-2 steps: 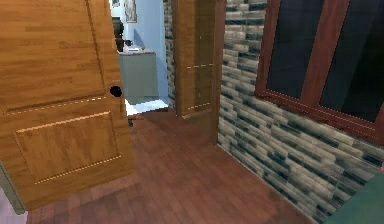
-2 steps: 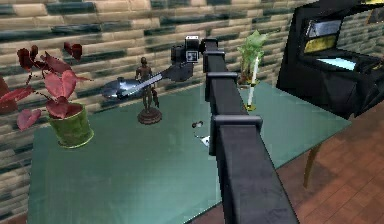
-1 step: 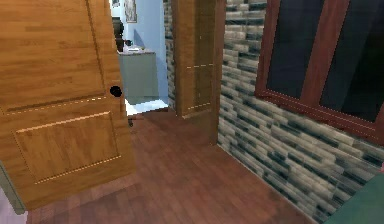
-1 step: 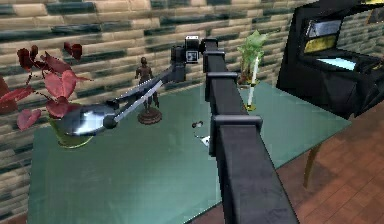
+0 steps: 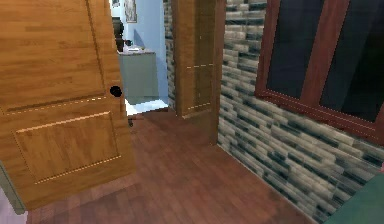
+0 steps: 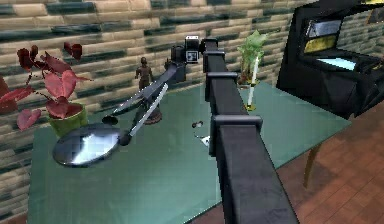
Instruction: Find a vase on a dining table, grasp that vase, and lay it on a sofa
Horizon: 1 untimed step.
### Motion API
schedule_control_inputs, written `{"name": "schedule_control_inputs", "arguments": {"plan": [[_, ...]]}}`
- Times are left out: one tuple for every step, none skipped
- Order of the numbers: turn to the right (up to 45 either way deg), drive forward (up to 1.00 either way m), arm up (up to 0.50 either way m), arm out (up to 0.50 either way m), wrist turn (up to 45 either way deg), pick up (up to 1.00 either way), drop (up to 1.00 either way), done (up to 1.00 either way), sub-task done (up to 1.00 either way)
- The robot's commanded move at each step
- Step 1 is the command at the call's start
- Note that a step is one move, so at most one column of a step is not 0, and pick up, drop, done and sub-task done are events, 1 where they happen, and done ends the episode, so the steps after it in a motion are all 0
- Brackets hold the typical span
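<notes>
Several things stand on the green dining table [image 6: 150,190]. Left of the gripper [image 6: 128,118] grows a red-leaved plant [image 6: 50,85], and a round silvery plate [image 6: 85,148] lies at its fingers, so I cannot tell whether the gripper holds anything. Just beyond it stands a small dark statue [image 6: 143,72]. Next comes the arm [image 6: 235,140]. The vase [image 6: 250,70] (slender, pale green) stands just on the arm's other side, right of the gripper, opposite to where the fingers point. Its long axis is upright, mouth up. I judge the gripper must first come round to that side.
</notes>
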Motion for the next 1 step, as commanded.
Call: {"name": "schedule_control_inputs", "arguments": {"plan": [[0.0,0.0,0.0,-0.44,0.0,0.0,0.0,0.0,0.0]]}}
